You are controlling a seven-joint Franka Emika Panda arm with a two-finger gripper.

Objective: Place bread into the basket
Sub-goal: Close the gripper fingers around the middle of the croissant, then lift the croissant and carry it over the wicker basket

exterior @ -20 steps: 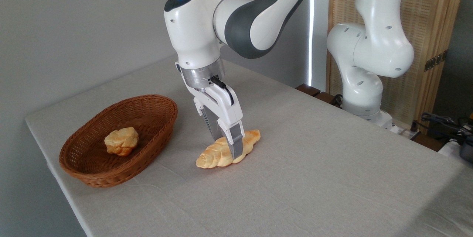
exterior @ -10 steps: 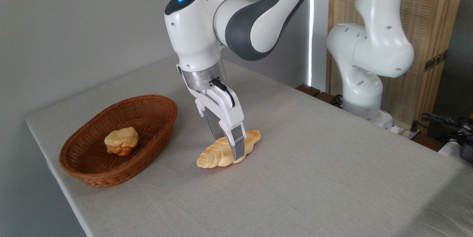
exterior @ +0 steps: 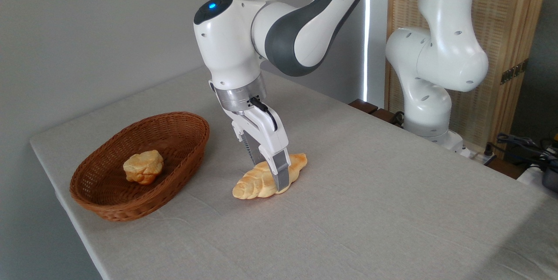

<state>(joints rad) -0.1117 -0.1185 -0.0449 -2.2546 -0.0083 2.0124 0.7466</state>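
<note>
- The bread is long and shaped like a leaf, with bumpy braided ridges along its top.
- It is pale gold in the middle and a bit browner at its two pointy tips.
- It lies flat on the counter, just to the right of the basket, not touching it.
- Its long side runs on a slant: one tip points down and left, toward the front of the counter, and the other tip points up and right, toward the back.
- The gripper comes down across the middle of the bread, tilted a little.
- One grey finger shows on the near side of the bread. The other finger is behind the bread with only its tip hidden.
- The gripper is just starting to close on the bread, with the bread between its two fingers.
- The basket is oval, shallow and reddish-brown, made of woven wicker.
- A small round lumpy roll sits inside the basket, near its middle.
- The rest of the basket floor is bare.
- The counter between the bread and the basket is bare grey cloth.
- The white arm reaches over from its base at the back right of the counter.
- A wooden screen stands behind the base.
</note>
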